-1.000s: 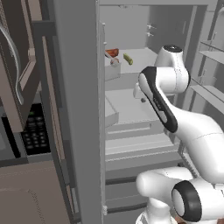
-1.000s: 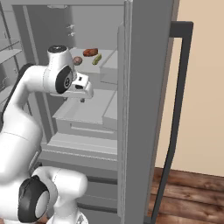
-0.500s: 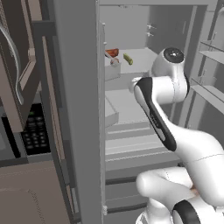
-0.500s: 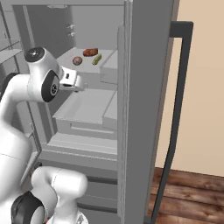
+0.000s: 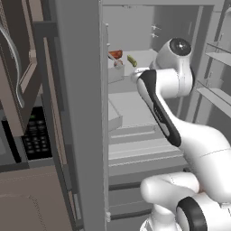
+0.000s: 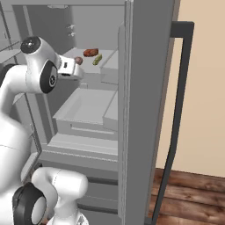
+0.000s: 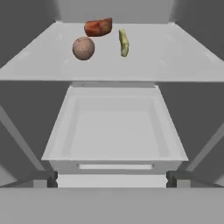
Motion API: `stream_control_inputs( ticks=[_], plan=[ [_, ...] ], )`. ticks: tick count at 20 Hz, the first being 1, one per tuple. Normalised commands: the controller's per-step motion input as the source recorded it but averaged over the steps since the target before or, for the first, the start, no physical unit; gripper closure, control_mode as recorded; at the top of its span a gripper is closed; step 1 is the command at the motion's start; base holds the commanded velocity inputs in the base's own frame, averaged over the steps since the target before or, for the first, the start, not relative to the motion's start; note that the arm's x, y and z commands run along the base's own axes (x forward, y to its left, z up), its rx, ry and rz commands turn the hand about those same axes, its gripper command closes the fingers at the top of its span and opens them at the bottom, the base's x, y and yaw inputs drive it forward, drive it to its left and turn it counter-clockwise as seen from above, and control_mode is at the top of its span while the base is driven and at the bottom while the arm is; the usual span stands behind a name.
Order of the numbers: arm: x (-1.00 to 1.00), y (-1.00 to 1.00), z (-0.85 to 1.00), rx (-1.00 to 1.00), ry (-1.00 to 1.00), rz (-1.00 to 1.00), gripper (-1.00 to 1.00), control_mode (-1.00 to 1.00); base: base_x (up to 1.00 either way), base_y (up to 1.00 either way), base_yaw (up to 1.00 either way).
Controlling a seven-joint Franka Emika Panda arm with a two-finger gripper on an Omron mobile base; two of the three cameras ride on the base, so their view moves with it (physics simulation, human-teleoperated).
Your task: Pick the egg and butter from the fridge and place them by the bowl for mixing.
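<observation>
Hand spread wide, empty; egg, butter on fridge shelf

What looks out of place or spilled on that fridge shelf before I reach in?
Nothing stands out. The small pinkish-beige round egg, the short yellow-green butter stick and a red-orange lump lie apart on the grey upper shelf; the pulled-out grey drawer below sits square.

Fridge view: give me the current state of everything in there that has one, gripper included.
fridge: door open.
egg: resting on the upper shelf, not held.
butter: lying on the same shelf, apart from the egg.
red-orange lump: on the shelf behind the egg.
drawer: pulled out, nothing visible inside.
gripper: open, holding nothing.
</observation>
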Motion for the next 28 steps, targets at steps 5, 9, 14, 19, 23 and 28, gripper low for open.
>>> stream_control_inputs(
  ticks=[5,9,14,19,23,28],
  plan=[
    [0.35,-0.06,0.18,0.00,-0.11,0.15,-1.00,-1.00,0.00,0.00,0.00],
    [0.43,0.00,0.13,0.00,-0.13,0.18,-1.00,-1.00,0.00,0.00,0.00],
    [0.47,0.00,0.11,0.01,-0.04,0.11,-1.00,-1.00,0.00,0.00,0.00],
    [0.39,0.04,0.19,0.05,0.03,0.05,-1.00,-1.00,0.00,0.00,0.00],
    [0.43,0.15,0.03,0.06,0.06,0.02,-1.00,-1.00,0.00,0.00,0.00],
    [0.49,0.36,-0.03,0.00,0.04,0.00,-1.00,-1.00,0.00,0.00,0.00]
  ],
)
